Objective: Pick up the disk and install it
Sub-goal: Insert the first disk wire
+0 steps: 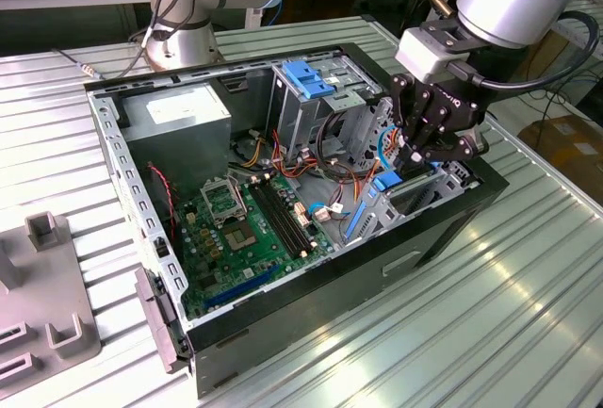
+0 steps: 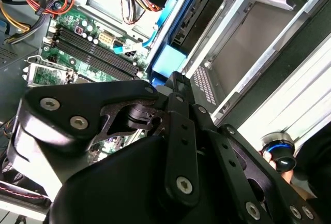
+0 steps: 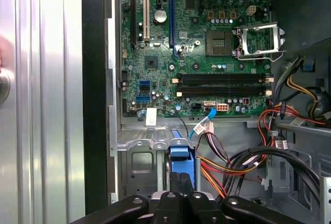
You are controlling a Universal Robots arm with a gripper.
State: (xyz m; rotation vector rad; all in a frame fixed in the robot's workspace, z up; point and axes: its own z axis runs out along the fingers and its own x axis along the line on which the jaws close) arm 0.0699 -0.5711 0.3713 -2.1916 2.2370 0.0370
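Reaching down into the open computer case [image 1: 311,304], the gripper [image 1: 407,157] hung over the drive bay at the corner of the case toward the exterior view's right. Its fingers [image 3: 175,187] were drawn together, with no more than a thin seam between them, and their tips met the blue end of the disk [image 1: 386,180]. Whether any of that blue bracket was pinched between them could not be told.

The disk stood on edge in the metal bay, just beside the motherboard [image 1: 245,229], and mostly its blue plastic frame was visible. In the first wrist view the blue piece [image 3: 181,157] sat directly ahead of the fingertips, with a bundle of red, yellow and black cables [image 3: 232,167] beside it. In the second wrist view one finger [image 2: 178,87] touched the same blue block [image 2: 168,61], and a blue rail ran away from it along a dark slab in the bay.

Elsewhere in the case, a grey power supply box [image 1: 179,116] with a white label filled the far corner toward the exterior view's left, and a blue latch [image 1: 306,78] sat atop the upper drive cage. The case lay on its side on a ribbed metal surface [image 1: 490,314] – a grey fixture [image 1: 42,295] rested on that surface at the exterior view's left, well apart from the case.
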